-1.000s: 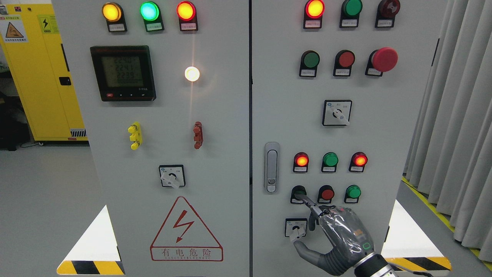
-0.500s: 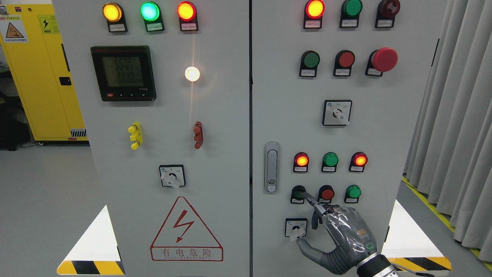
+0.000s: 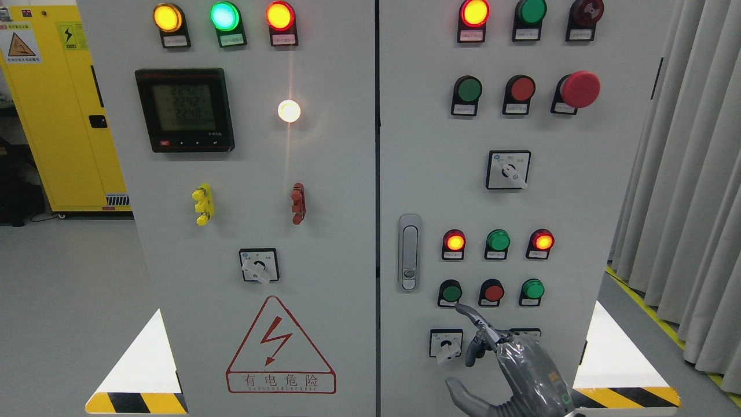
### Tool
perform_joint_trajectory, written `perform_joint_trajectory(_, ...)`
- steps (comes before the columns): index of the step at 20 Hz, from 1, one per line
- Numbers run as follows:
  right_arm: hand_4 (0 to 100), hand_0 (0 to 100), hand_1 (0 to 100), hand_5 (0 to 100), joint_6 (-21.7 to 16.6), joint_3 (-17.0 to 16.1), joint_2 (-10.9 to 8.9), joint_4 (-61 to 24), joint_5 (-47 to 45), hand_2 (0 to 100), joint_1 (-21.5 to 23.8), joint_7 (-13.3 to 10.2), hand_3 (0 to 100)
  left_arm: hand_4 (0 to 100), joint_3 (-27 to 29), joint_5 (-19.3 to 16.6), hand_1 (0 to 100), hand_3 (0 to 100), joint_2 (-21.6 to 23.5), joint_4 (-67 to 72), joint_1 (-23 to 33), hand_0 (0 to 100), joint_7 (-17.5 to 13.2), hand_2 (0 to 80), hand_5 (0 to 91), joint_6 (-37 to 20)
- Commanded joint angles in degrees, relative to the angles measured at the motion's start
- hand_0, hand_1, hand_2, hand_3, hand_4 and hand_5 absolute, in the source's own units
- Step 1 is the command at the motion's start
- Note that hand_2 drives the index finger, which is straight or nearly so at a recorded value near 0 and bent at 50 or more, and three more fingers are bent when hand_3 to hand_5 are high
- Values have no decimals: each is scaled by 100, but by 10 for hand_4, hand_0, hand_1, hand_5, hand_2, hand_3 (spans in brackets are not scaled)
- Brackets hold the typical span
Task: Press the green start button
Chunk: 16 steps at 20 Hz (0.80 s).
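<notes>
The green start button [image 3: 451, 292] is the leftmost of a row of three buttons low on the right cabinet door [image 3: 579, 202]. My right hand [image 3: 515, 362] comes up from the bottom right edge, wrapped in clear film. Its index finger [image 3: 472, 318] points up and left, with the tip just below the button's lower right rim and off the button face. The other fingers are curled and the thumb [image 3: 463, 399] sticks out to the left. The hand holds nothing. No left arm shows.
A red button [image 3: 493, 292] and another green button [image 3: 532, 289] sit to the right of the start button. A rotary switch [image 3: 446, 344] lies just left of my hand. Above are three indicator lamps [image 3: 498, 240] and a door latch [image 3: 409, 252]. Curtains [image 3: 683, 202] hang at the right.
My right hand has pulled back. The index fingertip was on the green button's face; it has now come off and sits just below it.
</notes>
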Motion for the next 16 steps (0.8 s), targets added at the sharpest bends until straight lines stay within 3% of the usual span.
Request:
perform_joint_trajectory(1,176,395,557,117,109,280,46,-615,-2126,0,382,509,200,0,0,-6,556,0,0,-150,-167,120,-4,0,0,-4)
perform_joint_trajectory(2,115,410,551,57,249,280,55,-721,-2425,0,452,615,122,0,0,-6,556,0,0,-150,-167,120,-4,0,0,-4)
perform_joint_trajectory(3,106,418,548,52,451,289,55,-887,-2698,0,540,651,109,0,0,3,556,0,0,-150,-167,120,-4,0,0,-4)
perform_joint_trajectory(4,62,453,533,2,688,315,55,-1045,-2979,0,637,669,15,0,0,3,556,0,0,-150,-167,120,-4,0,0,-4)
perform_joint_trajectory(7,57,484,503,0,1102,394,55,-1310,-3692,0,787,739,7,0,0,3,556,0,0,-150,-167,120,-3,0,0,-4)
perform_joint_trajectory(16,54,392,493,0,1226,368,55,-1372,-4292,0,936,739,0,0,0,3,556,0,0,-150,-167,120,-4,0,0,-4)
